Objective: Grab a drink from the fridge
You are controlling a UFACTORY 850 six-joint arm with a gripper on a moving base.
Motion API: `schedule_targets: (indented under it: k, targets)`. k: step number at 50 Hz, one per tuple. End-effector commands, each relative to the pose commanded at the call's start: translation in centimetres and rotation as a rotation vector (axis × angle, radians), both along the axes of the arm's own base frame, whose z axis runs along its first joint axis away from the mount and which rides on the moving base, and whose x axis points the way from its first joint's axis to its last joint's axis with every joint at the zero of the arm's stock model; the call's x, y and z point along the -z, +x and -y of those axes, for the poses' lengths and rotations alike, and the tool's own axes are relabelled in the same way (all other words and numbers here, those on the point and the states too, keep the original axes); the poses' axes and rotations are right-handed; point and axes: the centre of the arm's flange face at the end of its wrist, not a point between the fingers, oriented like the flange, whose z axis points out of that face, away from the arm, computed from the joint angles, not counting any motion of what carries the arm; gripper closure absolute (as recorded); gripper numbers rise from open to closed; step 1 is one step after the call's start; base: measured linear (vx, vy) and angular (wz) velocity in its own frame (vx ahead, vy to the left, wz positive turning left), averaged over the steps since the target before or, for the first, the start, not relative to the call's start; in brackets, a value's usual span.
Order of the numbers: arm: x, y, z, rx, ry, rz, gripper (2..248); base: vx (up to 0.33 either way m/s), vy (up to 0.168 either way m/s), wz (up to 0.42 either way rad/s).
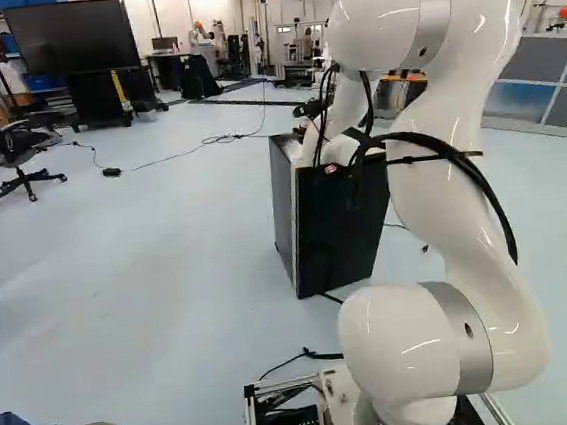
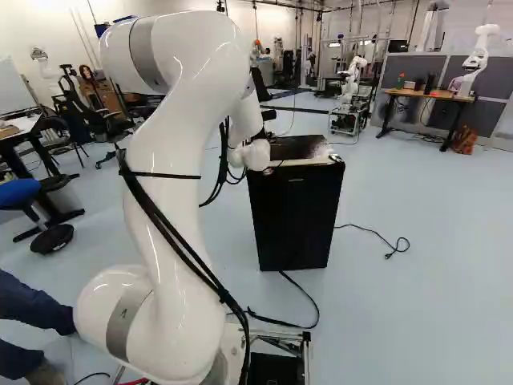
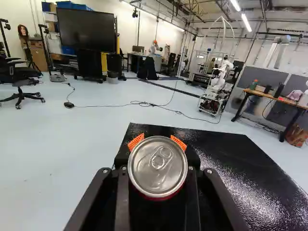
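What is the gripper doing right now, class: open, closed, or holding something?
Gripper: closed on a can, one of its fingers on each side, above the fridge's black top.

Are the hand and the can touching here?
Touching. The wrist view shows it: the hand is closed on the can, with an orange pad against it on either side.

Silver-topped red can [image 3: 158, 166], held in pincer [image 1: 308, 110], upright black fridge [image 2: 295, 215] on floor [image 2: 417, 313]
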Motion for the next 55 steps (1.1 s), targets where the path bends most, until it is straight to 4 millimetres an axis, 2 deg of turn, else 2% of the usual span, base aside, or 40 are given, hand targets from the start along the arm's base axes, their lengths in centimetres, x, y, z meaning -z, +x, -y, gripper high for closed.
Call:
schedule_targets:
  k: [27,55]
  targets:
    - [0.1,0.0,0.0,0.000,0.000,-0.001,154,0.000,0.000,0.000]
    - [3.0,0.1,0.0,0.000,0.008,-0.047,154,0.000,0.000,0.000]
